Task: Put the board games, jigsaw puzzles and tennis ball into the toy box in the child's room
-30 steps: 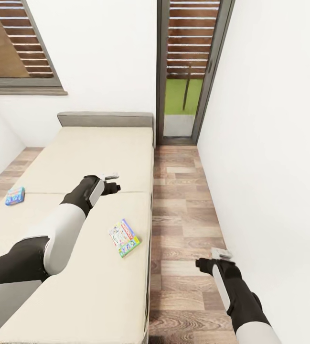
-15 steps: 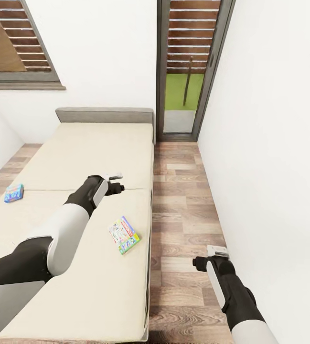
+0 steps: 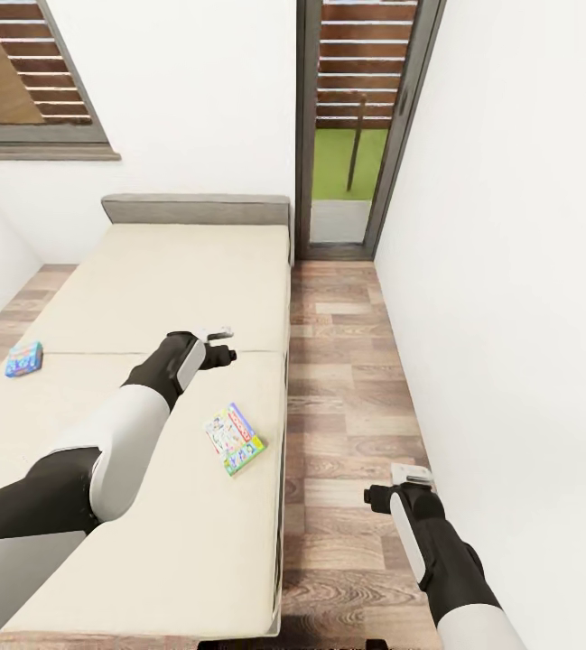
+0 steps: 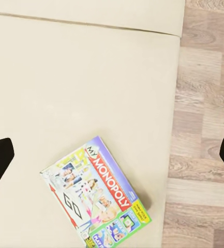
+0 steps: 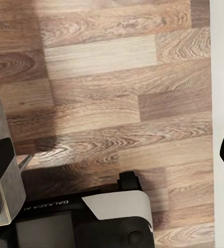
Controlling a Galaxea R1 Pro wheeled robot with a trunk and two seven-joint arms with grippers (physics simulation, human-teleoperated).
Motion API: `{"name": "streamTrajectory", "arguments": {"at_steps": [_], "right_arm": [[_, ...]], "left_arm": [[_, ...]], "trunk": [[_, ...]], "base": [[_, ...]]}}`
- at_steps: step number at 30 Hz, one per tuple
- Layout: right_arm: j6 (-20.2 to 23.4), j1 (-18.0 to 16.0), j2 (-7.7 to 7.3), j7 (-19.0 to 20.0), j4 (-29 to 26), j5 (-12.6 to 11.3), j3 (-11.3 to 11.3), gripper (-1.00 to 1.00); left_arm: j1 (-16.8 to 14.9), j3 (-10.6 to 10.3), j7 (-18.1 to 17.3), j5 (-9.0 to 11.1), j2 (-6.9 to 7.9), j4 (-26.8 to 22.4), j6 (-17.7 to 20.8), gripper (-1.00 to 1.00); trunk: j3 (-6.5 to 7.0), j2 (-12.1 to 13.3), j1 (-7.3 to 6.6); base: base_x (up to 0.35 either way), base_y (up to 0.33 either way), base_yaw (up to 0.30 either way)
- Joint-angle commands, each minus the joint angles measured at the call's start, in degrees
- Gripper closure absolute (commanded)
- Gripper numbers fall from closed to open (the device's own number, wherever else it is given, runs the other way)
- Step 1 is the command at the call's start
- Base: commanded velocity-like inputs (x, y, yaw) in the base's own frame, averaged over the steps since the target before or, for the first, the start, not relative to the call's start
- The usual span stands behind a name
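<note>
Your left gripper (image 3: 221, 344) hangs wide open above the bed (image 3: 148, 271), with the Monopoly box (image 4: 97, 194) just below and nearer you, so draw back, drop straight down and straddle its narrow edges before closing.

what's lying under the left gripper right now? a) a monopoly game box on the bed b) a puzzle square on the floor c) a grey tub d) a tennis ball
a: the left wrist view looks down on a My Monopoly game box lying flat on the beige bed, near the edge beside the wood floor; the left gripper hangs above the mattress with its fingers spread wide.
</note>
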Motion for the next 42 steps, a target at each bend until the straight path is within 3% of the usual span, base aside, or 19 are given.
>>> {"name": "streamTrajectory", "arguments": {"at_steps": [1, 42], "right_arm": [[0.2, 0.0, 0.04, -0.2, -0.1, -0.2, -0.1, -1.0], [0.3, -0.1, 0.11, -0.3, 0.0, -0.1, 0.1, -1.0]], "left_arm": [[0.0, 0.3, 0.2, 0.0, -0.06, -0.1, 0.3, -1.0], [-0.7, 0.2, 0.1, 0.1, 0.0, -0.8, 0.4, -1.0]], "trunk": [[-0.18, -0.1, 0.03], [-4.02, -0.1, 0.03]], "base": [[0.0, 0.0, 0.0], [0.0, 0.0, 0.0]]}}
